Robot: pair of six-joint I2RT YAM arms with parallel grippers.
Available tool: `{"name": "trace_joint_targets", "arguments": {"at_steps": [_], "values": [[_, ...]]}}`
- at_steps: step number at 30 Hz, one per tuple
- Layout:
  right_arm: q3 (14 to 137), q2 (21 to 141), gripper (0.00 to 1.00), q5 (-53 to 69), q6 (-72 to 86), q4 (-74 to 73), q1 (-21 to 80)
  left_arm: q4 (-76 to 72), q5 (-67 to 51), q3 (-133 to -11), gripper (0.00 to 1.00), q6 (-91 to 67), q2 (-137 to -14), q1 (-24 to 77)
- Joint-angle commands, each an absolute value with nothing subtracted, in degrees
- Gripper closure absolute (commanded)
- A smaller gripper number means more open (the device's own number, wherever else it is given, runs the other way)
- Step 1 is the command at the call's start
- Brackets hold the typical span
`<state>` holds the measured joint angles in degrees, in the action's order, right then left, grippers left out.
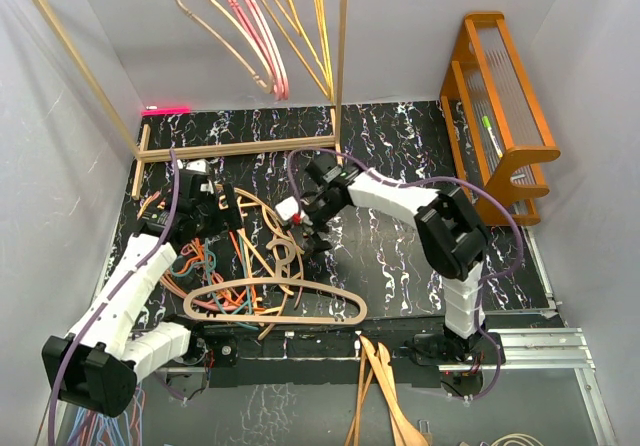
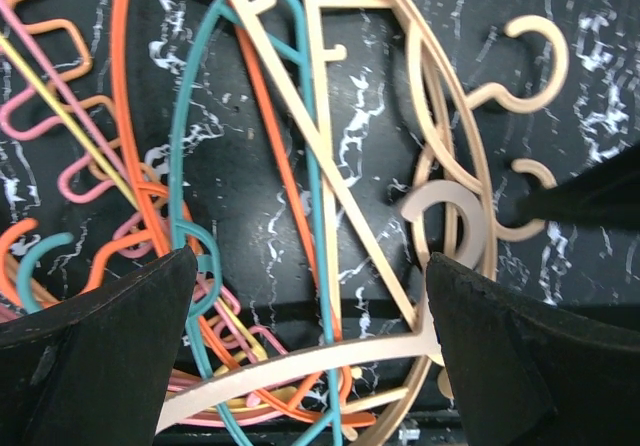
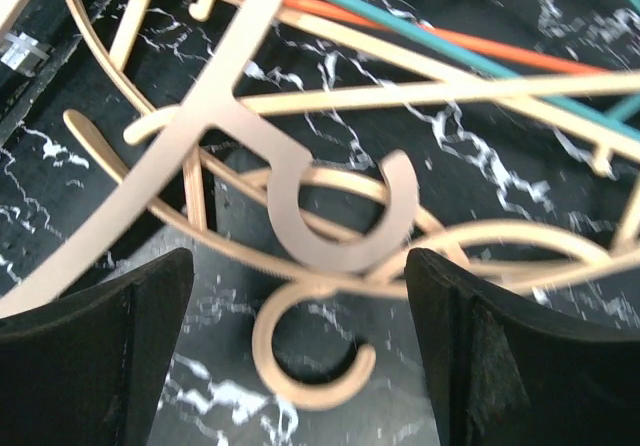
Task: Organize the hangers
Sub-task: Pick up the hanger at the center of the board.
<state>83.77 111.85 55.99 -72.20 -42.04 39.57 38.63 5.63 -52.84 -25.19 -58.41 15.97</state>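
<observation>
Top view: a tangled heap of hangers (image 1: 255, 281) lies on the black marbled table (image 1: 400, 156) between the two arms. More hangers hang on the wooden rack (image 1: 342, 46) behind. The left gripper (image 1: 228, 221) and right gripper (image 1: 312, 234) are both over the heap. An orange shelf (image 1: 500, 96) stands far right.

Left wrist: jaws released wide, nothing held. A teal hanger (image 2: 318, 206) and a tan hook (image 2: 440, 190) lie crossed beneath.

Right wrist: jaws released. A greyish-tan hook (image 3: 330, 261) sits between them ungripped, with other bars crossing it.
</observation>
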Motion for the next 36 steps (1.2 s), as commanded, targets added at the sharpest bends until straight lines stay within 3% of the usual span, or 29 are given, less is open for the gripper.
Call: {"name": "trace_joint_targets", "arguments": {"at_steps": [1,18,26,31,36], "values": [[88.6,114.8,0.11,53.5,-78.6,-43.1,44.6,39.3,12.5,-54.9,0.03,-25.1,-60.0,16.2],[90.8,122.3,0.31,45.5,-71.9,-41.5,48.5,37.0,14.7,-55.9,0.03,-22.9,-64.2,16.1],[95.2,125.9,0.61,43.5,-72.4,-48.5,48.5,37.5,19.8,-56.6,0.03,-21.5,-64.9,16.2],[98.7,126.2,0.91,42.3,-72.5,-52.9,48.8,36.9,20.8,-57.3,0.03,-20.7,-65.2,16.3],[96.8,121.3,0.92,40.0,-71.9,-52.3,48.8,36.2,30.9,-59.7,0.03,-20.5,-68.4,23.4]]}}
